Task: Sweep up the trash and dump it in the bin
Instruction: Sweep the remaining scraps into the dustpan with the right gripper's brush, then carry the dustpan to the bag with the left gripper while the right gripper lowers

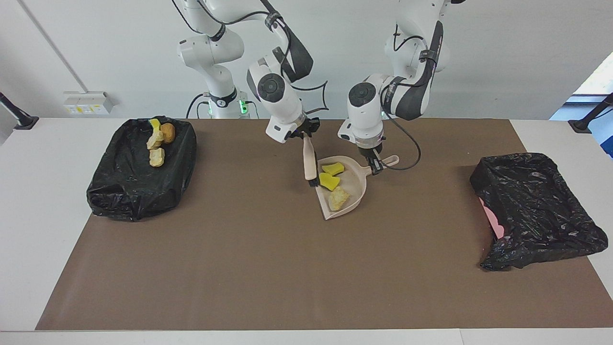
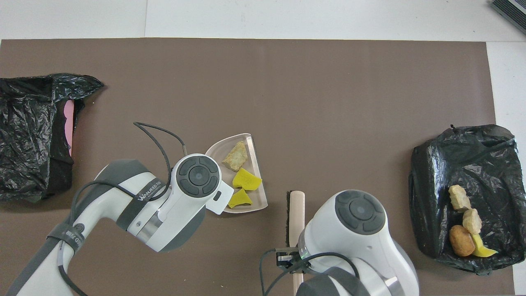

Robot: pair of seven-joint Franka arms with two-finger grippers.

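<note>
Trash chunks [image 1: 334, 184] lie in the dustpan [image 1: 354, 191] below the left claw [image 1: 375, 166], clamped on its handle; the right claw [image 1: 304, 135] grips the brush [image 1: 310, 163]. Tilting the pan could spill them.

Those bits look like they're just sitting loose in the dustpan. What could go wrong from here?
Three loose chunks lie near the dustpan's open lip; a tilt that way while the left pincer lifts it by the handle could spill them. The right pincer's brush hangs close to that lip, so it might bump the pan. The chunks in the bin sit near its rim; a careless dump may land outside.
</note>
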